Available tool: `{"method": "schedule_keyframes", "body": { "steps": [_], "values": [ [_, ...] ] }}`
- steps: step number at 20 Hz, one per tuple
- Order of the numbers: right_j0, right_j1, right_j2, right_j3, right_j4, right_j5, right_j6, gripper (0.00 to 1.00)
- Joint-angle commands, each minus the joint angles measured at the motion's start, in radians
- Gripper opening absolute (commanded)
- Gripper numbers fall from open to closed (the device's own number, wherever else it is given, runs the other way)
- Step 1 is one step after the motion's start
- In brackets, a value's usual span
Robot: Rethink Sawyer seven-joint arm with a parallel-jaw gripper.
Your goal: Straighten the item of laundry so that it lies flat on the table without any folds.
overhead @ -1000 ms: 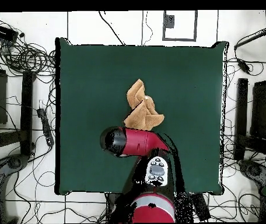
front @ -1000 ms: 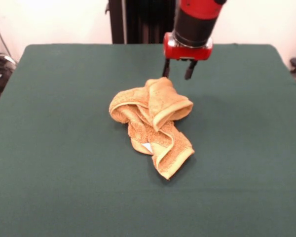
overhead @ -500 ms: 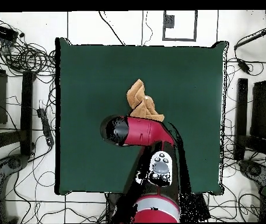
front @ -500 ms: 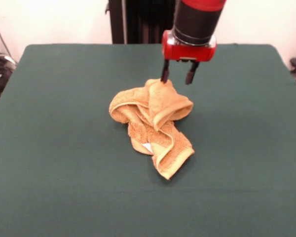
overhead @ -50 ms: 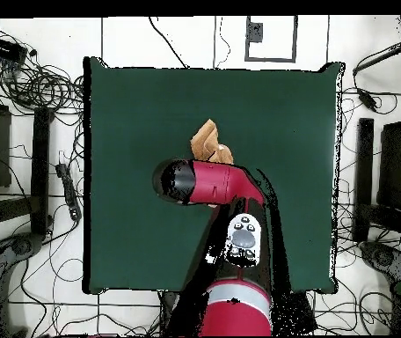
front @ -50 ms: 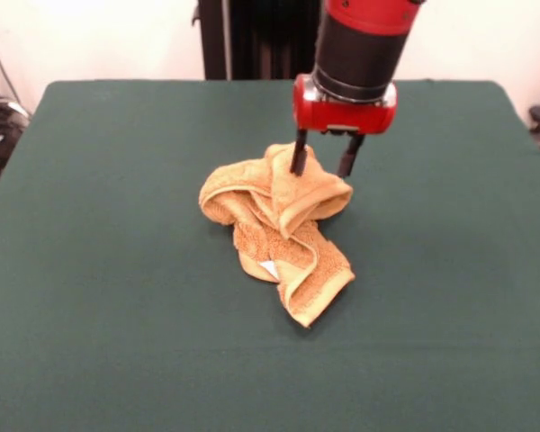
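The item of laundry (front @ -50 ms: 279,225) is an orange-tan terry towel, crumpled in a bunched heap near the middle of the dark green table (front @ -50 ms: 99,270). A small white label (front @ -50 ms: 269,268) shows on its lower fold. My gripper (front @ -50 ms: 322,166) is open, its two dark fingers straddling the towel's raised far hump, the left finger (front @ -50 ms: 299,155) against the cloth. From overhead, only a part of the towel (overhead @ -50 ms: 207,139) shows beyond the red arm (overhead @ -50 ms: 217,185), which hides the gripper.
Cables and equipment (overhead @ -50 ms: 28,79) lie on the floor around the table. A black column (front @ -50 ms: 252,36) stands behind the table's far edge.
The gripper has moved slightly up and toward the towel, from hovering behind the hump to straddling its top. The towel has not moved.
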State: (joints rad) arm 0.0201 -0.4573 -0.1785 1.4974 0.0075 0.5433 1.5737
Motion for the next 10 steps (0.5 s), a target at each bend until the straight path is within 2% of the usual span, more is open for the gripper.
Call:
{"method": "schedule_keyframes", "body": {
  "steps": [1, 5, 10],
  "values": [
    [0.036, 0.145, 0.121, -0.050, 0.074, -0.082, 0.242, 1.00],
    [0.068, 0.231, 0.088, -0.011, 0.135, -0.211, 0.365, 1.00],
    [0.085, 0.342, 0.052, -0.021, 0.203, -0.205, 0.383, 1.00]
  ]
}}
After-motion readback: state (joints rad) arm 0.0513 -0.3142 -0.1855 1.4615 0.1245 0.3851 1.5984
